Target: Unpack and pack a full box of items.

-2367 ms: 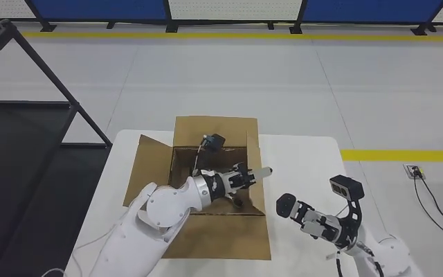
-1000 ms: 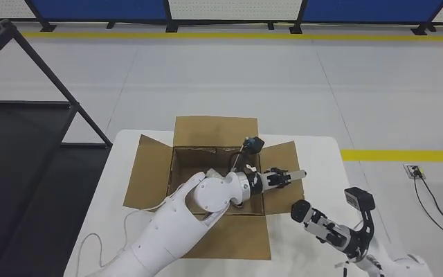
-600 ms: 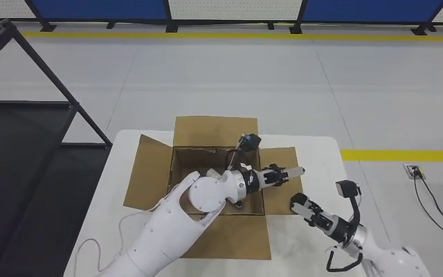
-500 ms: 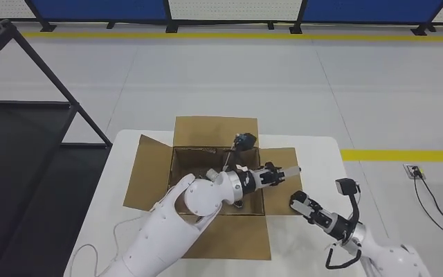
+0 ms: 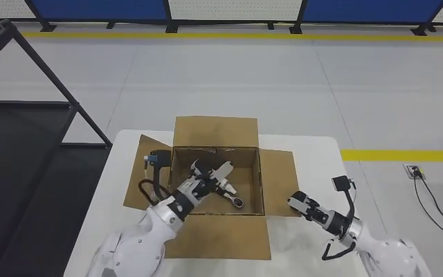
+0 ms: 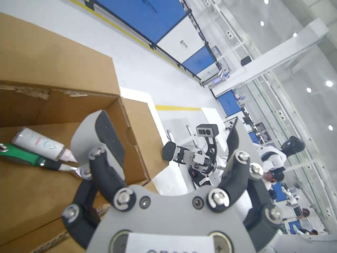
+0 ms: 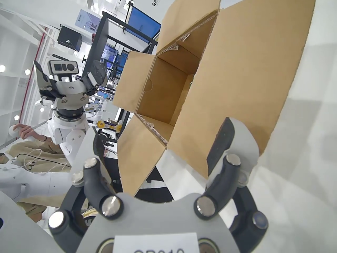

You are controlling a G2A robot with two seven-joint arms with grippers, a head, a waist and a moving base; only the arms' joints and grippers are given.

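Observation:
The open cardboard box (image 5: 214, 131) stands mid-table with all flaps folded outward. On its floor lie a white tube (image 6: 39, 143) and a green-handled tool (image 6: 21, 156), whose metal end (image 5: 237, 201) shows from above. My left gripper (image 5: 210, 169) hangs open above the box interior, near its left half, holding nothing. In its own view the left gripper (image 6: 171, 138) is spread wide beside the tube. My right gripper (image 5: 296, 202) sits open and low over the table, just off the right flap (image 5: 278, 181). The right gripper (image 7: 160, 146) faces the box (image 7: 237, 53).
The white table (image 5: 304, 156) has bare room right of the box and a narrow strip on the left. A black metal rack (image 5: 41, 76) stands off the table's left side. The front flap (image 5: 221, 235) reaches toward the near edge.
My left arm has swung back from over the right flap to above the box's interior, its camera now at the left flap. The right gripper shifted slightly toward the box.

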